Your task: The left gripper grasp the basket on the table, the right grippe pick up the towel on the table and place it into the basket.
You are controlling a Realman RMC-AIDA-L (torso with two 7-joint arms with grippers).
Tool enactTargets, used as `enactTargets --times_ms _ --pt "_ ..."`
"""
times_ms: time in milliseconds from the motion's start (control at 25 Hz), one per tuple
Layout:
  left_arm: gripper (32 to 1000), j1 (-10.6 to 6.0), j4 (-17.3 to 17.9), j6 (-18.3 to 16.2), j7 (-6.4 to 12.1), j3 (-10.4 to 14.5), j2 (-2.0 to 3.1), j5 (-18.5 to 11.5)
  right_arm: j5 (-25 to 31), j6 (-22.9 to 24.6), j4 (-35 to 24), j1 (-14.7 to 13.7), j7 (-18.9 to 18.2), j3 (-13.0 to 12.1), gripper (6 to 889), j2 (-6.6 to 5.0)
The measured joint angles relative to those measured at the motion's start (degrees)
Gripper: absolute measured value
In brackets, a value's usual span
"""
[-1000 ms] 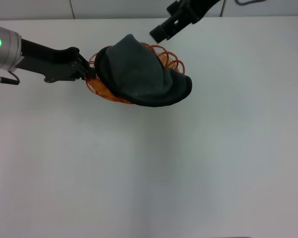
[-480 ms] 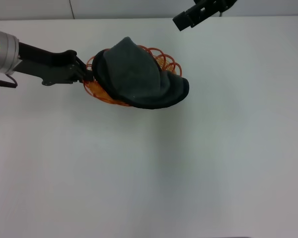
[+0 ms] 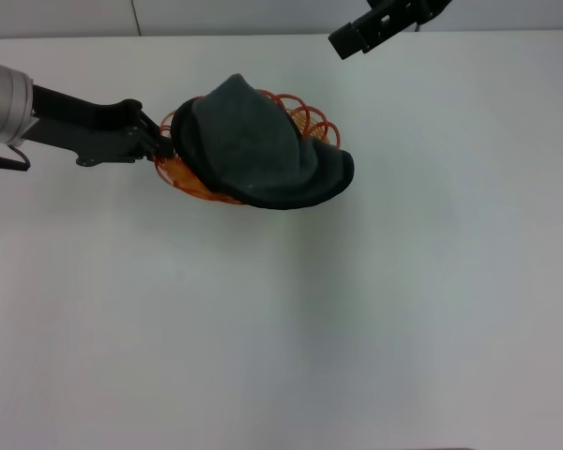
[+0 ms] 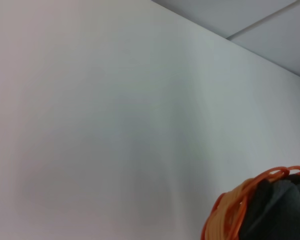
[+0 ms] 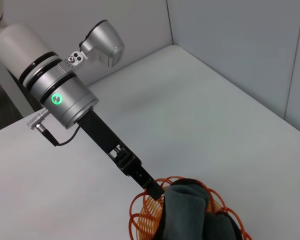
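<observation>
**What I cannot make out**

The towel covers most of the basket, so from my head I see only orange loops at its twelve o'clock side and a strip of wire at nine o'clock; the basket's inside is hidden. My left hand meets the rim there, but its fingertips are lost against the dark towel, so I cannot tell how the jaws stand. My right hand is cut off by the top edge of the head view, and its fingers are too small to read. My left wrist view shows only a corner of basket and towel, cropped. The right wrist view crops both at its lower edge.
</observation>
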Motion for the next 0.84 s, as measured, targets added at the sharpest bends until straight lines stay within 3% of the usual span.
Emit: enactTargets --times_ms 840 --pt "79 0.04 0.1 0.0 -0.07 0.0 0.04 0.0 0.0 0.4 0.0 0.0 0.1 0.0 877 -0.09"
